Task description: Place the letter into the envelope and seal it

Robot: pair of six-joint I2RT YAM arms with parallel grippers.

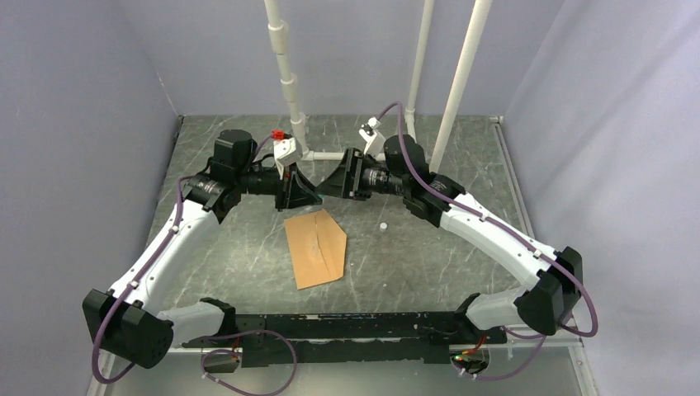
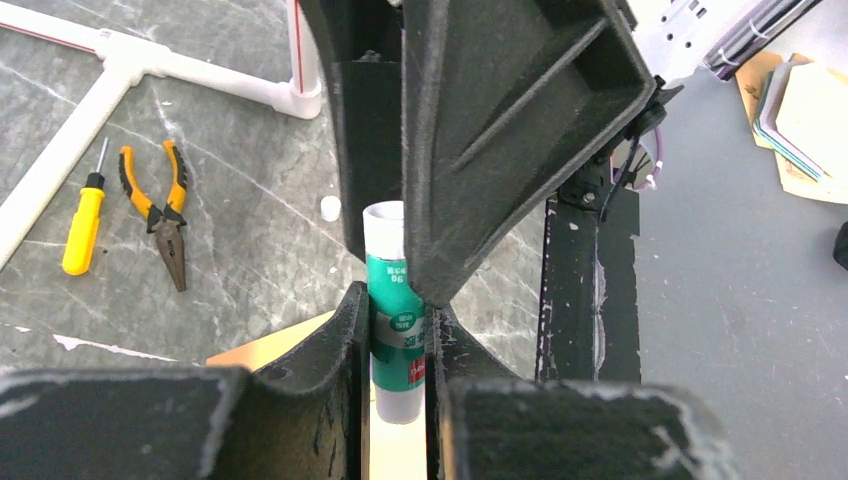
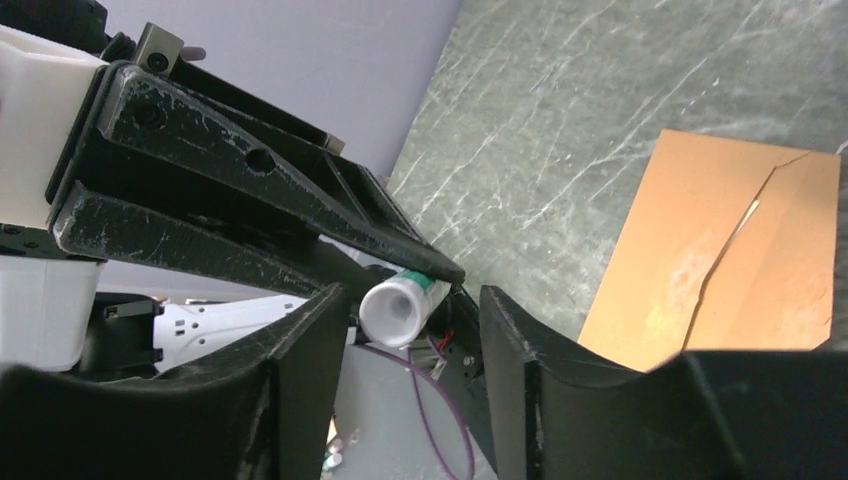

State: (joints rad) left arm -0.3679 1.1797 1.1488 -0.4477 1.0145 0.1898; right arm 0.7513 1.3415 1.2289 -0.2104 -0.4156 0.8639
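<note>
Near one envelope (image 1: 316, 247), the left pincer (image 2: 393, 330) clamps one glue stick (image 2: 388, 270).

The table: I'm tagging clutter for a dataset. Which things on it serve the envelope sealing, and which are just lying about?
In use:
glue stick, gripped in the left tool
envelope

Lying about:
screwdriver
pliers

Open table (image 1: 429, 256) flanks the envelope (image 1: 315, 247) — beyond, left gripper (image 2: 396, 312), glue stick (image 2: 398, 280) and right gripper (image 3: 412, 298) crowd together.
</note>
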